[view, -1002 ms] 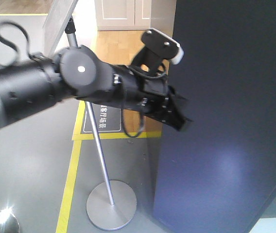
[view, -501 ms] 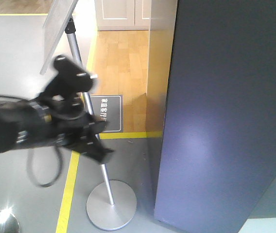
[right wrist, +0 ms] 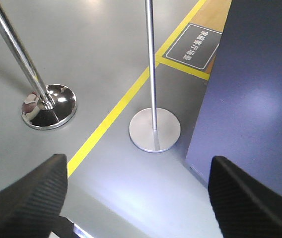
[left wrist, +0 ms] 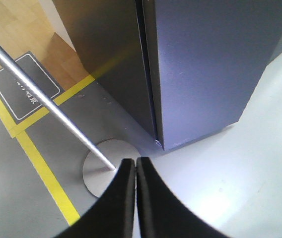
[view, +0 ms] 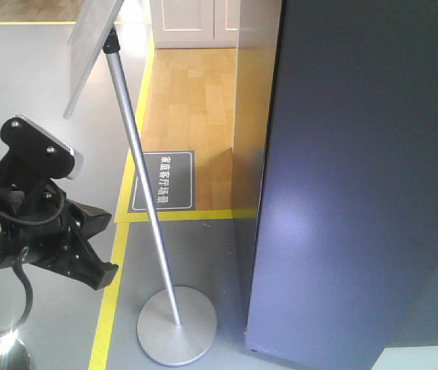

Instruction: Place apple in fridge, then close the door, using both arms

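Observation:
The fridge (view: 358, 193) is a tall dark grey-black block filling the right of the front view. Its door (left wrist: 205, 64) lies shut against the body, with only a thin seam showing in the left wrist view. The apple is not in view. My left gripper (left wrist: 135, 161) is shut and empty, its jaws pressed together above the grey floor. It hangs low at the left of the front view (view: 99, 250), well clear of the fridge. My right gripper (right wrist: 137, 163) is open wide and empty above the floor, with the fridge (right wrist: 260, 79) to its right.
A sign stand with a slanted silver pole (view: 138, 177) and a round base (view: 176, 335) stands just left of the fridge. A chrome stanchion base (right wrist: 49, 106) sits further left. A yellow floor line (view: 111, 293) and a dark floor sign (view: 163, 181) mark the floor.
The left arm has swung from in front of the fridge door leftward and down to the lower left of the front view. The fridge door has swung further shut.

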